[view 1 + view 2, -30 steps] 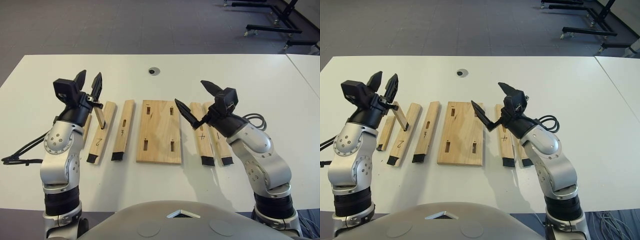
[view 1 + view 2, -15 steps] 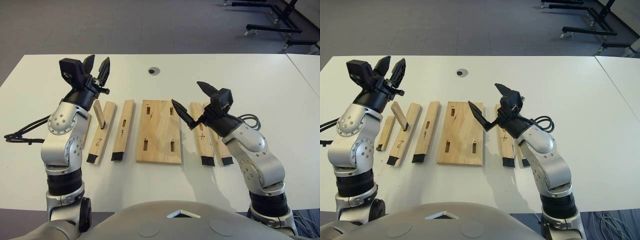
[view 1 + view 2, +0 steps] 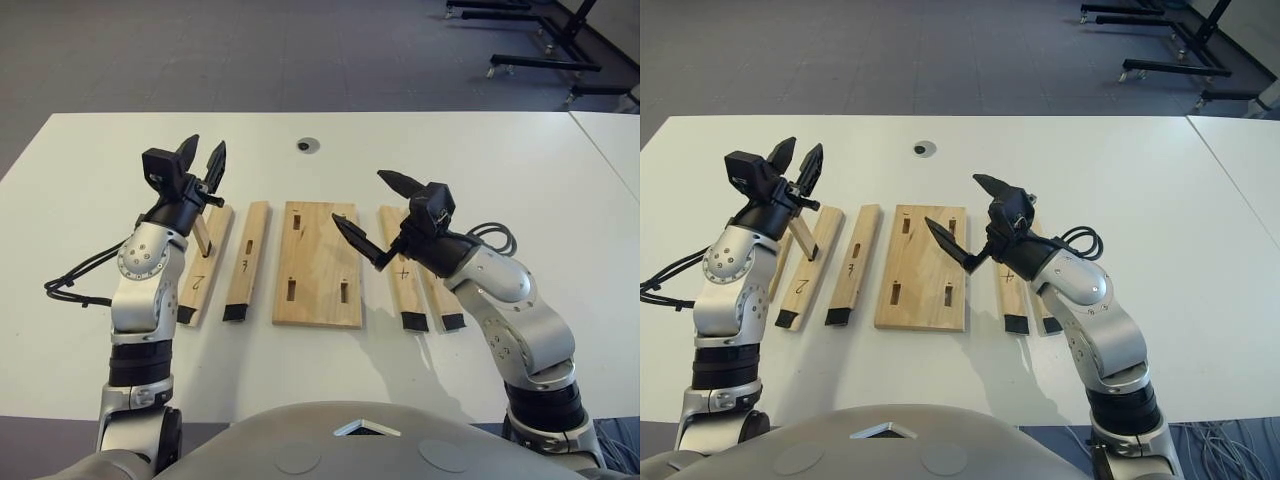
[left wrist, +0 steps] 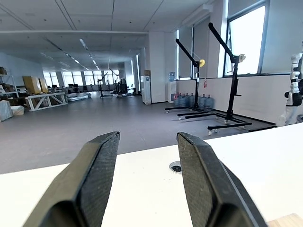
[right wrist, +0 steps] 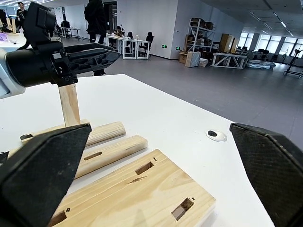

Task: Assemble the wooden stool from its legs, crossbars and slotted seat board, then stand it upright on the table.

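Observation:
The slotted seat board (image 3: 318, 262) lies flat at the table's middle. Two legs (image 3: 246, 258) lie to its left and two legs (image 3: 402, 268) to its right. A short crossbar (image 3: 203, 232) stands tilted on the outer left leg (image 3: 200, 280); it is the upright crossbar (image 5: 69, 104) in the right wrist view. My left gripper (image 3: 205, 148) hovers open just above the crossbar's top, with nothing between its fingers (image 4: 97, 175). My right gripper (image 3: 362, 198) is open in the air over the board's right edge.
A round cable port (image 3: 303, 145) sits in the table behind the board. Black cables trail off at the left (image 3: 70, 290) and by the right arm (image 3: 492, 236). Another wooden piece (image 3: 770, 275) lies partly hidden behind the left arm.
My left gripper rose away from the crossbar, then came back down over its top, staying open. The right gripper drifted left, farther over the board. The wooden parts stayed put.

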{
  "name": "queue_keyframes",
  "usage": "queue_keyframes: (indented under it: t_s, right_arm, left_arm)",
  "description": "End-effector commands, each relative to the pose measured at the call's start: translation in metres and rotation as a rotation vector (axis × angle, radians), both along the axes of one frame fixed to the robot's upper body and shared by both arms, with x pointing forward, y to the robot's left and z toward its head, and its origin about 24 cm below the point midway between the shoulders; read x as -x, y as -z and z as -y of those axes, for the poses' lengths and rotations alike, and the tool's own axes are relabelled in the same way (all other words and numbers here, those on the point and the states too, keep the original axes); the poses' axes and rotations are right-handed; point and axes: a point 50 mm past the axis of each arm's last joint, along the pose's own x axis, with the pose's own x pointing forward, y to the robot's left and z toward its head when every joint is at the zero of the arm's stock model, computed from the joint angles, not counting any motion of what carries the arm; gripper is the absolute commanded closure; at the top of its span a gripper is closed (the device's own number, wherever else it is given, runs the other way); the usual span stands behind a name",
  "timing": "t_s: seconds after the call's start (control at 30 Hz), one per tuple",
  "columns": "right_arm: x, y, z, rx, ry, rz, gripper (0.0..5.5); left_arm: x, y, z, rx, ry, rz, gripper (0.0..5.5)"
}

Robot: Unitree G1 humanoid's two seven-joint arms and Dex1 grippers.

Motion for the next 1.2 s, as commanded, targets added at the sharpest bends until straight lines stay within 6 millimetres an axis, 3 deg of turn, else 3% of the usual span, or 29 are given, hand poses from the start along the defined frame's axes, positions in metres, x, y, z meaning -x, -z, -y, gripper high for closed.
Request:
queue_keyframes:
  t_s: [0.03, 0.17, 0.4, 0.73, 0.8, 0.93, 1.2]
  right_arm:
    - [0.002, -0.001, 0.003, -0.02, 0.025, -0.003, 0.1]
    - [0.006, 0.002, 0.005, -0.036, 0.055, -0.011, 0.1]
    - [0.012, 0.006, 0.001, -0.063, 0.066, -0.031, 0.1]
    - [0.018, 0.007, 0.001, -0.073, 0.089, -0.044, 0.1]
    - [0.018, 0.007, 0.001, -0.073, 0.085, -0.045, 0.1]
    - [0.016, 0.006, 0.0, -0.068, 0.077, -0.044, 0.1]
    - [0.018, 0.005, 0.001, -0.06, 0.077, -0.049, 0.1]
  left_arm:
    - [0.007, -0.004, -0.001, 0.038, -0.023, -0.059, 3.3]
    - [0.011, -0.049, 0.005, 0.049, -0.011, 0.082, 3.3]
    - [0.028, -0.069, -0.02, 0.014, -0.18, 0.157, 3.3]
    - [0.058, -0.008, -0.089, -0.223, -0.451, -0.115, 3.3]
    - [0.06, 0.008, -0.086, -0.232, -0.407, -0.201, 3.3]
    - [0.078, 0.048, -0.061, -0.206, -0.224, -0.447, 3.3]
    - [0.09, 0.055, -0.044, -0.186, -0.118, -0.526, 3.3]
